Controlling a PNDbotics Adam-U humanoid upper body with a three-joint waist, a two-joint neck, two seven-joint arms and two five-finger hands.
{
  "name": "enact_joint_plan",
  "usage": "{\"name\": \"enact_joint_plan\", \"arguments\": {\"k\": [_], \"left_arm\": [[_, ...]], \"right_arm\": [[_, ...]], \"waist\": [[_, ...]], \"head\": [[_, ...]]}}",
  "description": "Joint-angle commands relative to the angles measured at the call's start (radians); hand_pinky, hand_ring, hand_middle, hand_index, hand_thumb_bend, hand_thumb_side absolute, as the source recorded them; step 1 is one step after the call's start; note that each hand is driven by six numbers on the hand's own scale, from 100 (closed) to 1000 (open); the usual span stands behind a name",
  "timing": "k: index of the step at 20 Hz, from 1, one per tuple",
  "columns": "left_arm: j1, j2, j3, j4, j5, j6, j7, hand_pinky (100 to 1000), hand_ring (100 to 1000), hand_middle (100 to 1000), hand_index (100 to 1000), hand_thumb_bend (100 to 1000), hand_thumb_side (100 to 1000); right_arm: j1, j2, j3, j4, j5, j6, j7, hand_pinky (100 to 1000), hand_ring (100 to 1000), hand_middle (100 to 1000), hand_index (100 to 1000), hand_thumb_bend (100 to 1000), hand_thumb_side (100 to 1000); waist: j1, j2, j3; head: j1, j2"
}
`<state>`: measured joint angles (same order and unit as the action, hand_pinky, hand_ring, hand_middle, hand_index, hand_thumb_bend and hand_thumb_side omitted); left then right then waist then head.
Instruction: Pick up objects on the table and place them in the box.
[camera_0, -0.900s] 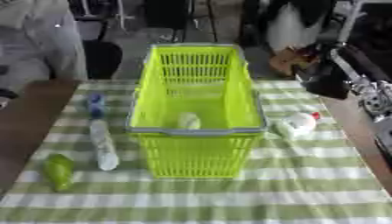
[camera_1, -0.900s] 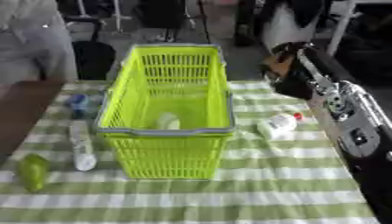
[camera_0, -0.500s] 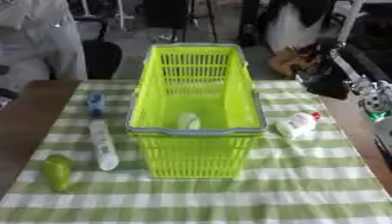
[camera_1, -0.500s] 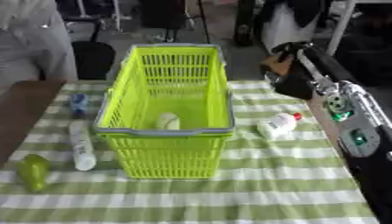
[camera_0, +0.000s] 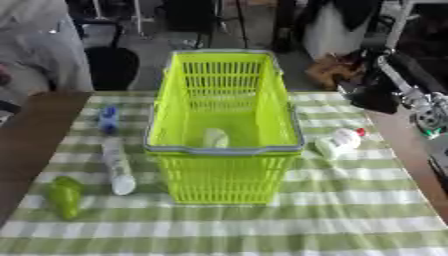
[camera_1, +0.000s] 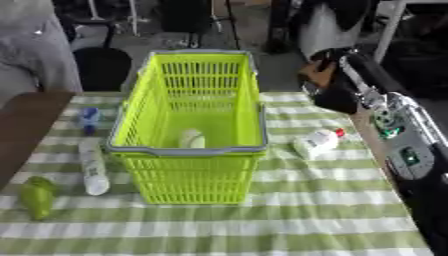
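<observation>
Nothing on the counter (camera_0: 350, 220) has shifted since the earlier frames; the right arm (camera_1: 398, 135) has stayed still along the right side, its robot hand (camera_1: 337, 87) a dark blur beyond the far edge, fingers impossible to tell. White bottle (camera_1: 317, 142) lies just right of the green basket (camera_0: 223, 145), which holds a pale object (camera_0: 215, 137); a white tube (camera_0: 116, 165), blue item (camera_0: 108, 119) and green object (camera_0: 64, 196) lie left.

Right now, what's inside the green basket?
One pale, rounded item lies on the floor of the basket, near its front wall. What it is cannot be made out. The rest of the visible floor looks bare, though the front rim hides a strip just behind it.
</observation>
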<state>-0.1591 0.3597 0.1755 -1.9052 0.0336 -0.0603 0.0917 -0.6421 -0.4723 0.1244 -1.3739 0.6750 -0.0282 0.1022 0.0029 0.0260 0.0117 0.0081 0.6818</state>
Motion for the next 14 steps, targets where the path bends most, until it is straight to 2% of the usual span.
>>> {"name": "enact_joint_plan", "arguments": {"k": [1, 6, 10, 11, 13, 14], "left_arm": [[-0.008, 0.016, 0.007, -0.01, -0.003, -0.003, -0.002, 515, 763, 605, 777, 191, 1000], [-0.009, 0.016, 0.005, -0.009, -0.003, -0.002, -0.003, 514, 763, 605, 777, 190, 1000], [-0.014, 0.018, 0.002, -0.011, -0.002, -0.003, -0.007, 513, 763, 604, 777, 189, 1000], [-0.015, 0.018, 0.002, -0.011, -0.002, -0.003, -0.007, 513, 763, 604, 777, 189, 1000], [-0.019, 0.019, 0.001, -0.013, -0.003, -0.003, -0.008, 513, 763, 604, 776, 189, 1000], [-0.021, 0.02, 0.001, -0.014, -0.003, -0.003, -0.008, 513, 763, 604, 776, 180, 1000]], "right_arm": [[-0.026, -0.033, -0.004, -0.003, 0.008, -0.001, 0.01, 600, 497, 646, 836, 324, 599], [-0.076, -0.048, -0.002, 0.092, 0.091, -0.011, 0.064, 632, 547, 719, 848, 348, 579], [-0.136, -0.067, -0.003, 0.211, 0.26, -0.061, 0.128, 684, 645, 790, 855, 359, 549], [-0.145, -0.068, -0.008, 0.229, 0.295, -0.075, 0.135, 684, 645, 790, 855, 359, 549], [-0.164, -0.075, -0.014, 0.262, 0.356, -0.098, 0.154, 722, 726, 834, 862, 370, 523], [-0.175, -0.077, -0.019, 0.277, 0.386, -0.109, 0.166, 724, 731, 836, 863, 363, 512]], "waist": [[0.001, -0.008, -0.001], [0.0, -0.005, -0.001], [0.001, 0.006, 0.01], [0.001, 0.008, 0.012], [0.001, 0.019, 0.023], [0.001, 0.024, 0.027]], "head": [[-0.001, -0.005], [-0.002, -0.005], [0.001, -0.01], [0.001, -0.011], [0.001, -0.016], [0.0, -0.018]]}}
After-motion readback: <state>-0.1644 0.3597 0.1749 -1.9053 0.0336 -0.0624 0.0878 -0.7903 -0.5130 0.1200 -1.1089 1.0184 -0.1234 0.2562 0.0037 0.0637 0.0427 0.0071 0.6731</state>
